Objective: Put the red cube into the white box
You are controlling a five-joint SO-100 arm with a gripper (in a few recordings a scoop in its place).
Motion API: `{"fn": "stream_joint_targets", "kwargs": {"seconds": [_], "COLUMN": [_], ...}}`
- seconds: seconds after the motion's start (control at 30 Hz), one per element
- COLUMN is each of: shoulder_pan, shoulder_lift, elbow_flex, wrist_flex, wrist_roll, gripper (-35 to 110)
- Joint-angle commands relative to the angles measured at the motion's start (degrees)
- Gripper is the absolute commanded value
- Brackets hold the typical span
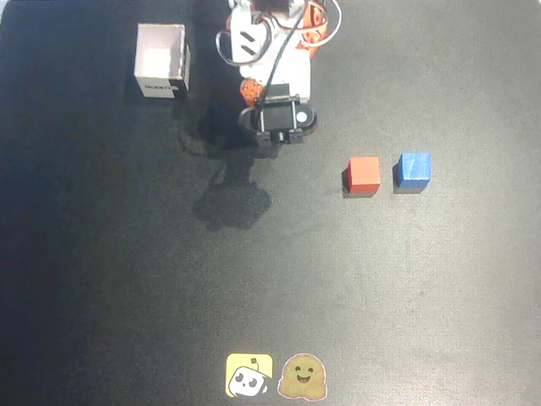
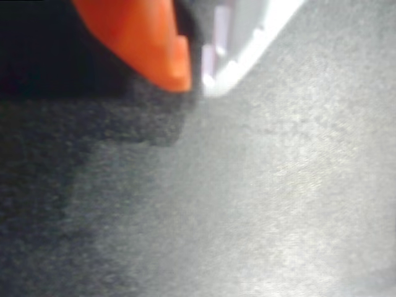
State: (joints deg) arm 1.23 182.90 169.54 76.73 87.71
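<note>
Gripper (image 2: 197,80) tips sit together in the wrist view, an orange finger (image 2: 148,43) and a white finger (image 2: 247,31) meeting at a narrow dark seam with nothing between them, just above a blurred, grainy dark surface. Seen from overhead, the arm (image 1: 275,85) is folded near the top middle of the table (image 1: 127,279), its black wrist block pointing down, and it throws a soft shadow to its lower left.

Black matte covering runs across the whole table, showing faint scuffs and pale sheen where light falls. Red cube (image 1: 364,173) rests flat to the right of the arm, apart from it, with a blue cube (image 1: 414,169) just beside it on the right, a small gap between them. White box (image 1: 161,61) stands open-topped at the upper left, its dark label strip facing the lower edge. Two stickers (image 1: 275,375) lie at the bottom edge: a yellow one and a brown smiling one.
</note>
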Motion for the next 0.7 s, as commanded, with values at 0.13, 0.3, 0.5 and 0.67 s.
{"fn": "stream_joint_targets", "kwargs": {"seconds": [0.13, 0.3, 0.5, 0.67], "shoulder_pan": [0.0, -0.4, 0.0, 0.1], "shoulder_lift": [0.3, 0.3, 0.3, 0.3], "elbow_flex": [-0.3, -0.3, -0.3, -0.3], "wrist_flex": [0.0, 0.0, 0.0, 0.1], "wrist_roll": [-0.4, -0.4, -0.4, -0.4], "gripper": [0, 0, 0, 0]}}
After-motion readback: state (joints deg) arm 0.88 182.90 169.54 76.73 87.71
